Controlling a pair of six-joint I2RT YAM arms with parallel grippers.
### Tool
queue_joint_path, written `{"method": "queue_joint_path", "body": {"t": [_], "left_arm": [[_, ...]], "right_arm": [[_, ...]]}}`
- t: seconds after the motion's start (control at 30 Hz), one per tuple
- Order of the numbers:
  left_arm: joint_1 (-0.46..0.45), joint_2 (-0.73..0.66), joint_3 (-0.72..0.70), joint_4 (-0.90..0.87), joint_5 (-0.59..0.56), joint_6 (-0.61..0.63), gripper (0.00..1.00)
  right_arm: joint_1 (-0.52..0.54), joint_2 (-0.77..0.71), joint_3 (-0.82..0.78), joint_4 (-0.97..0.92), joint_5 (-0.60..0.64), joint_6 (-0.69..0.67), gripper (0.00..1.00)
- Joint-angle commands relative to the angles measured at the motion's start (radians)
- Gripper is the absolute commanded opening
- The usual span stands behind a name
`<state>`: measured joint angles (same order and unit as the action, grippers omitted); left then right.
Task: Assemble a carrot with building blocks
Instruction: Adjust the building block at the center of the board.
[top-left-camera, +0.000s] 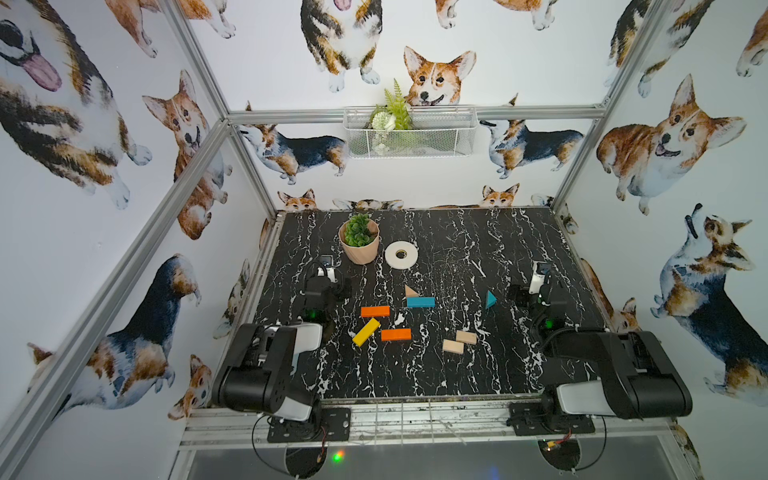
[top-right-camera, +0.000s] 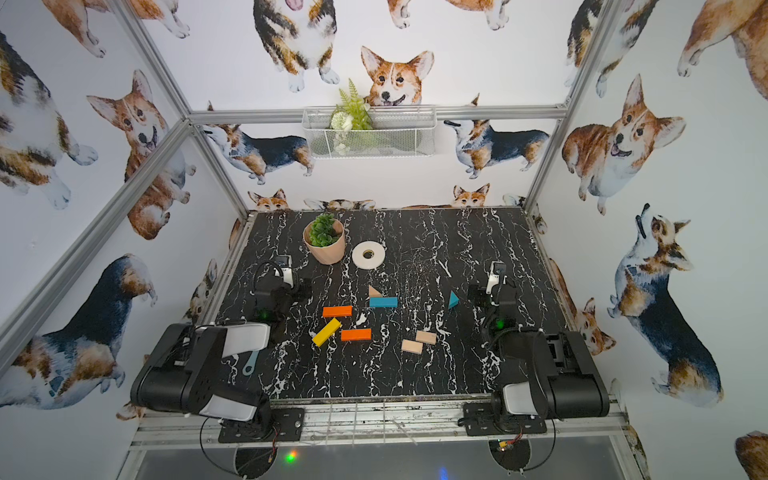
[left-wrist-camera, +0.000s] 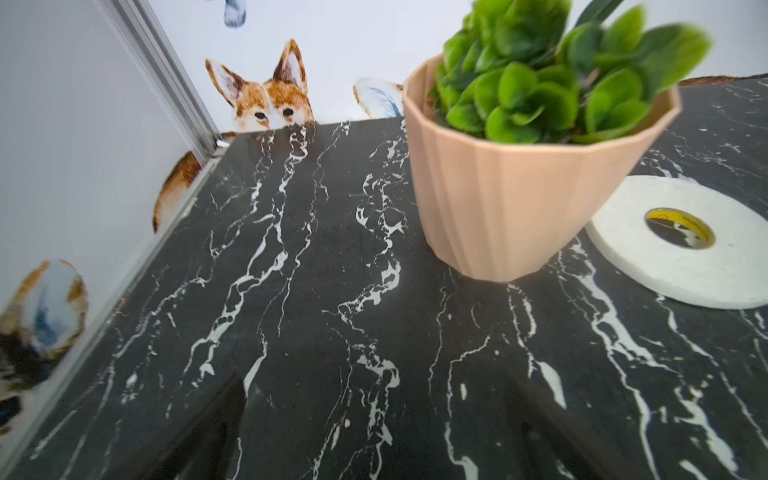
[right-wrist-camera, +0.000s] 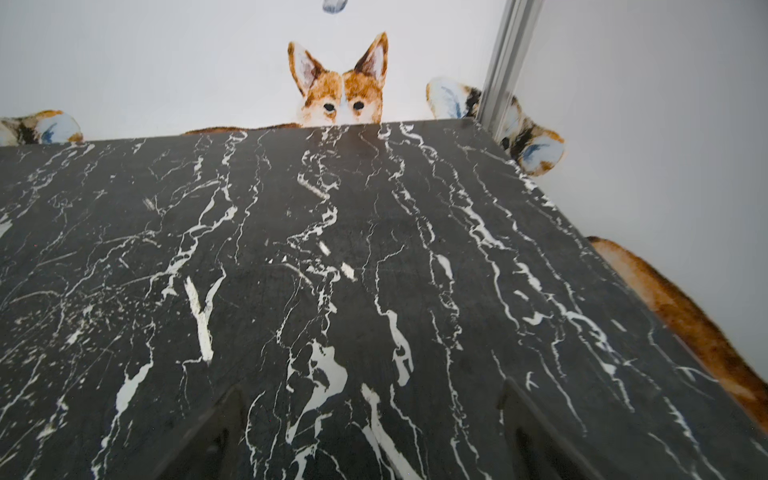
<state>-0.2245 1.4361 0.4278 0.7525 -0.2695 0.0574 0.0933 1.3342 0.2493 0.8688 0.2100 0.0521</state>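
Observation:
The building blocks lie loose on the black marble table (top-left-camera: 436, 374) in both top views. A wood triangle (top-left-camera: 410, 290) touches the far edge of the teal bar (top-left-camera: 420, 302). The teal triangle (top-left-camera: 490, 299) stands alone to the right. Left of centre are two orange bars (top-left-camera: 375, 311) (top-left-camera: 396, 334) with the yellow bar (top-left-camera: 366, 332) slanted between them. Two plain-wood rectangles (top-left-camera: 466, 337) (top-left-camera: 453, 346) lie at the front right. No carrot column stands. My left gripper (left-wrist-camera: 380, 415) is open over bare table at the left. My right gripper (right-wrist-camera: 374, 415) is open over bare table at the right.
A potted green plant (top-left-camera: 359, 241) and a white tape roll (top-left-camera: 401, 254) stand behind the blocks, close ahead of the left gripper (top-left-camera: 327, 266). A wire basket (top-left-camera: 409, 133) hangs on the back wall. Aluminium frame posts and walls bound the table.

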Motion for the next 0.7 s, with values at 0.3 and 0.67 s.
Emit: {"method": "queue_joint_path", "body": {"t": [0.3,0.67], "left_arm": [[-0.413,-0.001,0.221,-0.333,-0.04,-0.183,0.93],[-0.406,-0.086,0.157,-0.307,-0.037,-0.267,0.92]], "right_arm": [[0.303,-0.206,0.272,-0.595,0.103,-0.069,1.0],[0.56,0.117,0.614,-0.853,-0.175,0.083,1.0]]}}
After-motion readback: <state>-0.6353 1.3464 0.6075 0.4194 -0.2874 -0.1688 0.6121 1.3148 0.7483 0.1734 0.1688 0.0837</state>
